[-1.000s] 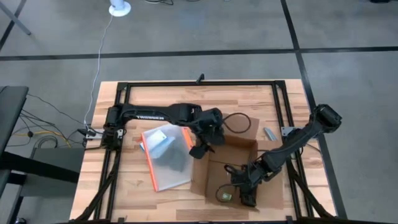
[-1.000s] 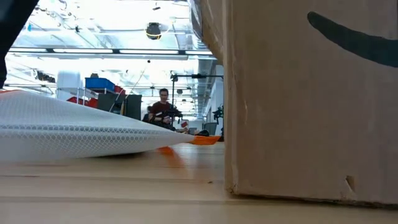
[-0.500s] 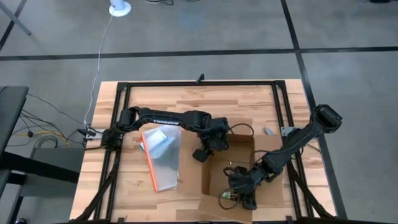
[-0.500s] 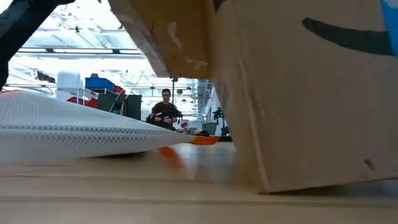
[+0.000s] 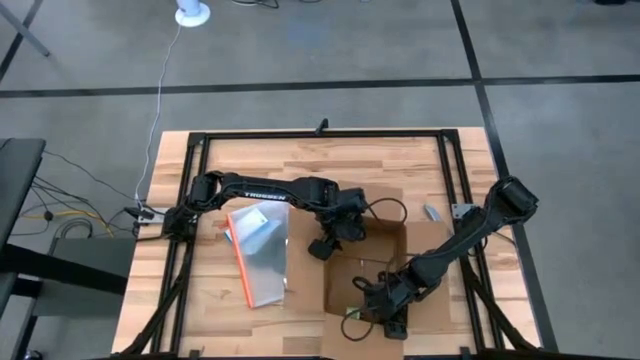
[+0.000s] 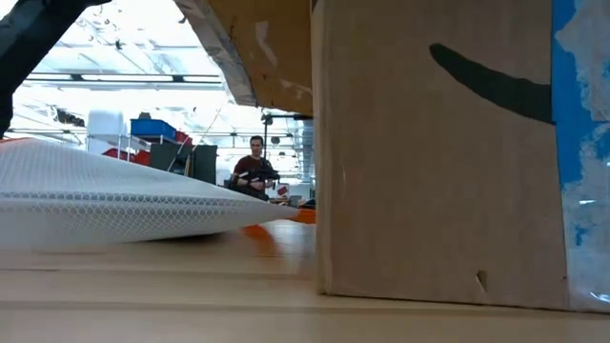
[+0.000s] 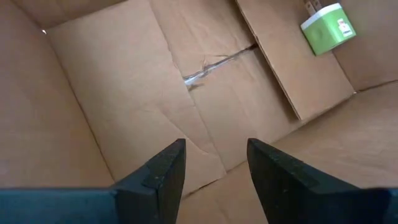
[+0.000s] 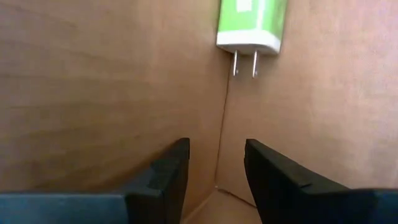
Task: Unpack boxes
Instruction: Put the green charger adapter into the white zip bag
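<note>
here the brown cardboard box [image 5: 368, 268] stands open on the bench [image 5: 300, 165], both arms reaching into it. the left pincer [image 7: 211, 165] hangs over the bare box floor, fingers apart, empty. the right pincer [image 8: 214, 168], also spread and empty, points at a green-and-white plug charger [image 8: 252, 23] just ahead. a clear pouch [image 5: 258, 250] lies beside the left pincer.

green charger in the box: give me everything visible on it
The charger is a small green plug block with a white face and two bare metal prongs. It lies loose on the brown cardboard inside the box, near a wall and a flap seam. Both open grippers, right gripper and left gripper, point into the box without touching it.
</note>
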